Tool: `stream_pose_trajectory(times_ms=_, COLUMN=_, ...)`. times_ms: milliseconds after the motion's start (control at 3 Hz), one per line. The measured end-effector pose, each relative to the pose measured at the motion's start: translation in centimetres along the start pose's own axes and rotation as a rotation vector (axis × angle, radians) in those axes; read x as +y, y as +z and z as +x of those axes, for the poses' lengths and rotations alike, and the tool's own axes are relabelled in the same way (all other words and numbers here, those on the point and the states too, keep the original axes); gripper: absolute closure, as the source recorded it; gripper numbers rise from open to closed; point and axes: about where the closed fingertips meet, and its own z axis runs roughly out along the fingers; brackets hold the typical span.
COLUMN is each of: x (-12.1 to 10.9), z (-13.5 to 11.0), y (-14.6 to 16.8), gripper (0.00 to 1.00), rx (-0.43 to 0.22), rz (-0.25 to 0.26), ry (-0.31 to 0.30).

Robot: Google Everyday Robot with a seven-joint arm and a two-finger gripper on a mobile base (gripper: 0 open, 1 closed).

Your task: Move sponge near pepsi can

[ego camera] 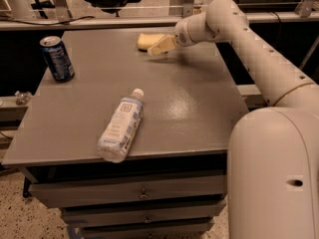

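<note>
Gripper (160,46) right beside the sponge (145,41) at the back of the grey table (199,108).
I cannot tell if it is spread or pressed together. The pepsi can (57,59) stands far left; a water bottle (121,126) lies in front. Speckled floor (15,223) below.

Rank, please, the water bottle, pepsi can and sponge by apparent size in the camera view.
1. water bottle, nearest the camera.
2. pepsi can.
3. sponge, partly covered by the gripper at the table's far edge, so can versus sponge is unsure.
</note>
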Motion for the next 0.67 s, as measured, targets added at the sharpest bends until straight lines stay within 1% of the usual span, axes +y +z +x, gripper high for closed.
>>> stream_pose_trajectory(times_ms=333, x=-0.68, z=0.27, y=1.46, gripper=0.18, rx=-0.004, rz=0.024, ry=0.037)
stream_pose_trajectory(times_ms=667, x=-0.99, z=0.52, y=2.10, gripper=0.41, rx=-0.005, rz=0.038, ry=0.060)
